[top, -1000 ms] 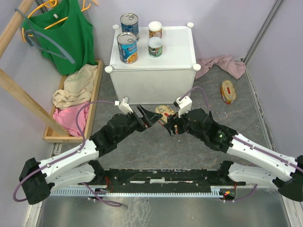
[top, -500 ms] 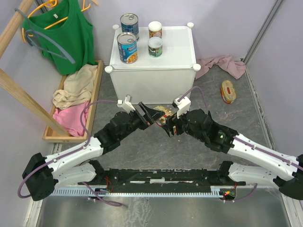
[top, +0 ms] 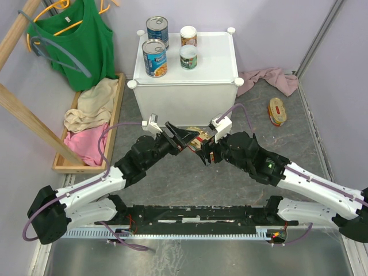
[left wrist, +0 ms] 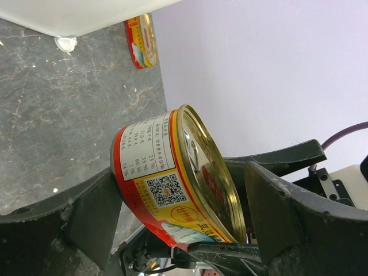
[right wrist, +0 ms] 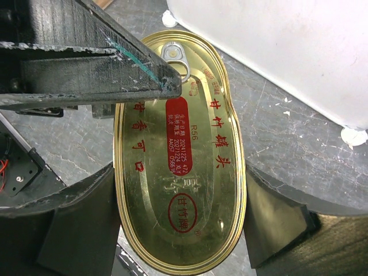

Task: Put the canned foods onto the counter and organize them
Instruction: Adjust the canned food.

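Four of six cans stand on the white table [top: 215, 60], and I work the fifth from my remote station. There are two tall blue-labelled cans [top: 155, 57], one behind the other on the left. Beside them are two small white-topped cans [top: 188, 56], also front and back.

The gold oval tin [top: 198, 137] hangs off the dark grey surface [top: 190, 181] just in front of the white table, between both arms. My right tool [right wrist: 181, 178] pinches it across its narrow sides. My left tool [left wrist: 181, 178] is spread around it, with a gap showing on the lid side.

The second oval tin [top: 277, 111] lies well to the right near a pink cloth [top: 270, 77]. I judge two placements remain.
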Available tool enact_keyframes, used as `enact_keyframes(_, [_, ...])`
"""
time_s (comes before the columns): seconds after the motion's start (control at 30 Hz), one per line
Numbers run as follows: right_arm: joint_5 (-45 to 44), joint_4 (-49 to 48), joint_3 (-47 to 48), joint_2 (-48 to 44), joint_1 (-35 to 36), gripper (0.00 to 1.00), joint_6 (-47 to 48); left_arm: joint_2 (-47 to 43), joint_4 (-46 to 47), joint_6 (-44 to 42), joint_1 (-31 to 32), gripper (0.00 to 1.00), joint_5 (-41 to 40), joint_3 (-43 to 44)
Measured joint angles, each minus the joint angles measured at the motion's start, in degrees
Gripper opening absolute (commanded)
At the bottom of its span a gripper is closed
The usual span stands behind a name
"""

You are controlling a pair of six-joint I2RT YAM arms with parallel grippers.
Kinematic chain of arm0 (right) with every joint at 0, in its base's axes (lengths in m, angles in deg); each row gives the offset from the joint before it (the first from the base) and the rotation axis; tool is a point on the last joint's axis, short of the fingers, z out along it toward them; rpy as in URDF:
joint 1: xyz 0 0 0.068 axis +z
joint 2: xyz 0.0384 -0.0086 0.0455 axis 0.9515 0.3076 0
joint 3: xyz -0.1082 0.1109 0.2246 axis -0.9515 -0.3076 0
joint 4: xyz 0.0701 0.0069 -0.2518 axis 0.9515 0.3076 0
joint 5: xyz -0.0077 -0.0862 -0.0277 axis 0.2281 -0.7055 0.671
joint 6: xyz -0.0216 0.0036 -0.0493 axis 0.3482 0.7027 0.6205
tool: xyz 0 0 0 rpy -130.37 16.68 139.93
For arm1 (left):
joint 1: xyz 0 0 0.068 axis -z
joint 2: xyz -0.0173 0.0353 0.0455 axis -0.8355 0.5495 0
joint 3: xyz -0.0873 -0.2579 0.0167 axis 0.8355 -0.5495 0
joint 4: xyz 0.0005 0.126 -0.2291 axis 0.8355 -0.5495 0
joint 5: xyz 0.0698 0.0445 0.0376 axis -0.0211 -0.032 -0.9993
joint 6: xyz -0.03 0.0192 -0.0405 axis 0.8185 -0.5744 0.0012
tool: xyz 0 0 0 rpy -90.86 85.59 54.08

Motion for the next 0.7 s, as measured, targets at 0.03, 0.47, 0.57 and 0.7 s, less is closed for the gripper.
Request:
enact_keyframes(0.03, [-0.02,0.0,0.24,0.02,0.0,0.01,0.02,0.0,0.2,0.33,-0.07,0.85,0.04,0.0])
enact_keyframes(0.47, [-0.15,-0.9,1.49,0.92,0.0,0.01,0.85,1.55,5.14,4.37,-0.11,0.66,1.6,-1.11])
enact_keyframes(0.57, [-0.39,-0.9,1.51,0.94,0.0,0.01,1.16,2.16,6.38,5.07,-0.17,0.56,1.77,-1.4])
enact_keyframes(0.7, [-0.83,-0.39,1.51,1.03,0.09,0.01,1.9,2.6,9.01,6.67,-0.39,0.47,1.84,-1.44])
